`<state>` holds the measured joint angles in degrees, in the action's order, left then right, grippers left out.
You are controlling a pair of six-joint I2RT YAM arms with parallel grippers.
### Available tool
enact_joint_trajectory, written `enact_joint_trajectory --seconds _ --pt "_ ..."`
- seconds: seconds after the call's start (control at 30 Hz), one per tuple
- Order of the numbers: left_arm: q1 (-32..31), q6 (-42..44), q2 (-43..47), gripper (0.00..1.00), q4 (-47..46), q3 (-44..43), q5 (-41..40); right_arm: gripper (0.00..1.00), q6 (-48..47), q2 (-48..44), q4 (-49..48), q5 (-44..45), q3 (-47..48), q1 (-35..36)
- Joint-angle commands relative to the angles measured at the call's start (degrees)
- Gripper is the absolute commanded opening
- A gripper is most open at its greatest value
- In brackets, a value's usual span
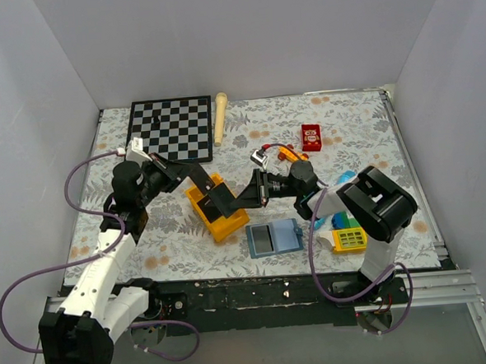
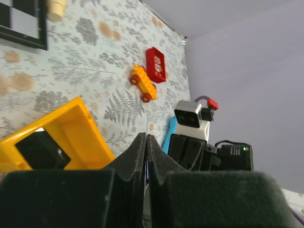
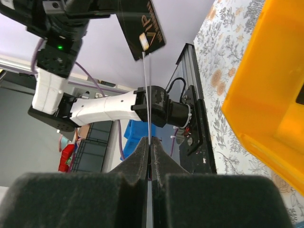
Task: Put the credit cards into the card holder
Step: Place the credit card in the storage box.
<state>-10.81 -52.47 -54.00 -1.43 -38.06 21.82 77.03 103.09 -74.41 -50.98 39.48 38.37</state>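
- The holder (image 1: 289, 235) lies open and flat on the worktop (image 1: 172, 236), near the arm bases and just in front of the right arm.
- Its left half shows a dark panel. From above it cannot be told whether that is a pocket or something tucked in.
- Judged from this, the task is at an early stage: both cards (image 1: 232, 197) held here are up in the air, and neither is in the holder yet.
- What is left is to bring each card down to the holder and slide it into a pocket.
- Farther out, the right gripper (image 3: 151, 142) reaches left over the yellow bin (image 1: 229, 226).
- Its jaws are pressed fully together, clamped on the thin card (image 3: 147, 95), which shows edge-on in its own wrist view.
- Opposite it, the left gripper (image 1: 190, 166) reaches right over the same bin.
- Its jaws are almost together on the VIP card (image 3: 142, 26), which the right wrist view shows face-on with gold lettering.
- In the left wrist view only a hairline gap shows between the pads (image 2: 135, 152).
- The two cards meet over the bin, corner near edge. Whether they touch cannot be told.
- Farthest back, the red box (image 1: 310, 137) and the chessboard (image 1: 171, 129) lie apart from all this.
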Motion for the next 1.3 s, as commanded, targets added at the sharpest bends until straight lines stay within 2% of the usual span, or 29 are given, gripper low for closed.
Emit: enact_joint_trajectory --seconds 0.0,0.07,0.17,0.47,0.7,1.0,1.2,1.27 --pt "0.7 5.3 1.9 0.0 11.8 -6.5 -12.2 0.01 -3.0 2.3 -9.8 0.1 2.5 -0.1" --pt "0.8 6.7 2.8 0.0 16.2 -8.9 -16.5 0.01 -5.4 2.1 -6.5 0.7 3.0 -0.1" --pt "0.8 8.1 4.0 0.0 19.9 -11.0 -20.2 0.01 -11.4 -0.2 3.8 1.8 3.8 0.0" --pt "0.9 7.9 4.7 0.0 20.9 -10.5 -18.2 0.01 -41.2 -9.4 53.1 13.6 12.9 1.1" --pt "0.9 7.6 4.7 0.0 20.2 -10.2 -15.7 0.01 -49.4 -6.6 68.5 19.0 20.4 3.5" --pt "0.9 7.6 5.2 0.0 20.3 -10.2 -14.3 0.02 -51.6 -2.0 74.3 23.5 26.6 8.4" --pt "0.9 7.5 5.8 0.0 20.5 -10.2 -13.7 0.55 -51.7 -6.0 74.9 25.9 26.4 9.1" --pt "1.0 7.5 5.9 0.0 20.4 -10.2 -13.3 0.57 -51.8 -8.5 75.5 27.2 25.9 9.0"
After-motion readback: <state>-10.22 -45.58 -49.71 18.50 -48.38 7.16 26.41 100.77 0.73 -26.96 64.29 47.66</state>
